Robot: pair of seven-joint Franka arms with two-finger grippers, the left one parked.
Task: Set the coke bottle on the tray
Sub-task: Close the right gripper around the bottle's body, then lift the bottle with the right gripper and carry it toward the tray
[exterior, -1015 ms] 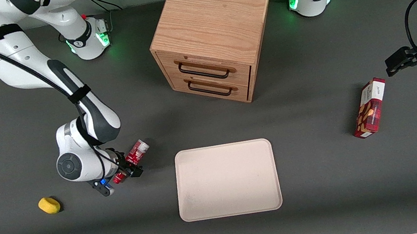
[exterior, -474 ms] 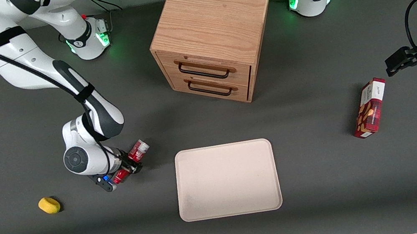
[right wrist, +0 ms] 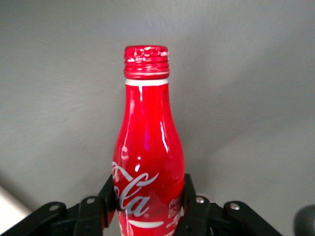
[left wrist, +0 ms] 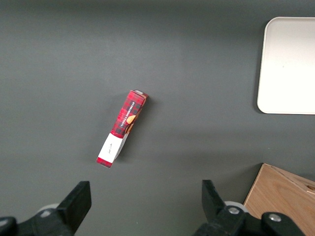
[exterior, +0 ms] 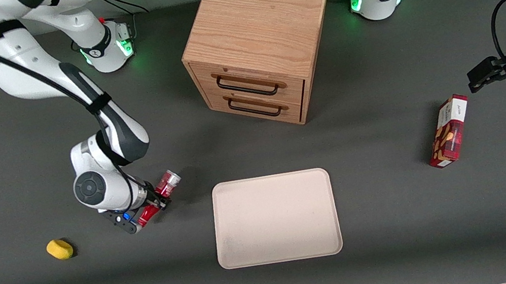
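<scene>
The coke bottle (exterior: 166, 183) is a slim red bottle lying slanted beside the tray's short edge, toward the working arm's end of the table. Its silvery base points toward the cabinet and its red cap toward the front camera. My gripper (exterior: 155, 199) is shut on its body. In the right wrist view the black fingers (right wrist: 189, 194) press both sides of the coke bottle (right wrist: 147, 147) at the white script logo, where my gripper (right wrist: 149, 194) holds it. The pale beige tray (exterior: 274, 218) lies flat with nothing on it. I cannot tell whether the bottle touches the table.
A wooden drawer cabinet (exterior: 256, 38) stands farther from the front camera than the tray. A red-and-white snack box (exterior: 449, 130) lies toward the parked arm's end, also seen as the snack box (left wrist: 122, 128). A small yellow object (exterior: 59, 249) lies near the working arm's wrist.
The working arm's wrist has shifted a little toward the tray and away from the front camera. The gripper has closed on the bottle, which has barely moved.
</scene>
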